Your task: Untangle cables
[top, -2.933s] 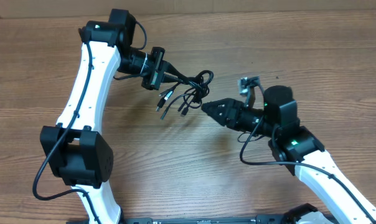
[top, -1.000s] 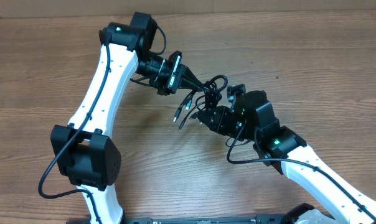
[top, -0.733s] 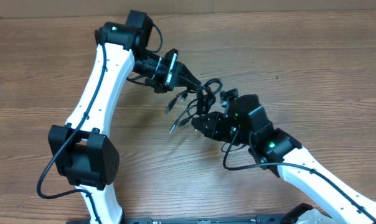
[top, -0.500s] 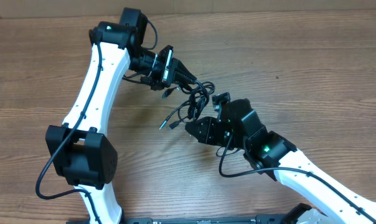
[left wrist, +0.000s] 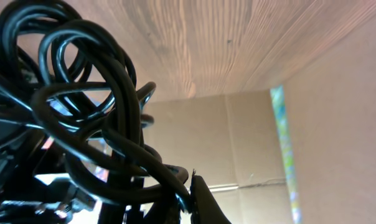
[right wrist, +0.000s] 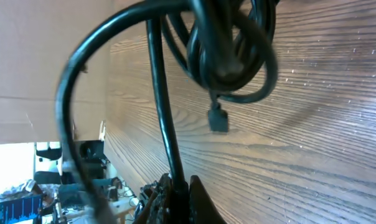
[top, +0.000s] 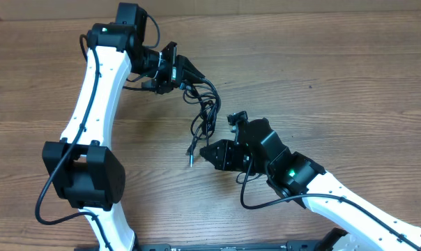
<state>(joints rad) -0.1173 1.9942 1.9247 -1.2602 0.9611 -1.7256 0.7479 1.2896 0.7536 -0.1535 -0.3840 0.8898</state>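
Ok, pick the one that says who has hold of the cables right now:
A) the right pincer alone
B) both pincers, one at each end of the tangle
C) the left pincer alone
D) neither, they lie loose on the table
B: the cables hang from the shut left pincer down to the shut right pincer, and the right wrist view shows a strand clamped at its tip.

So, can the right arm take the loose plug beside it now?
Probably not: the right pincer is shut on a strand of the cables, so although the plug is close, its jaws are not free.
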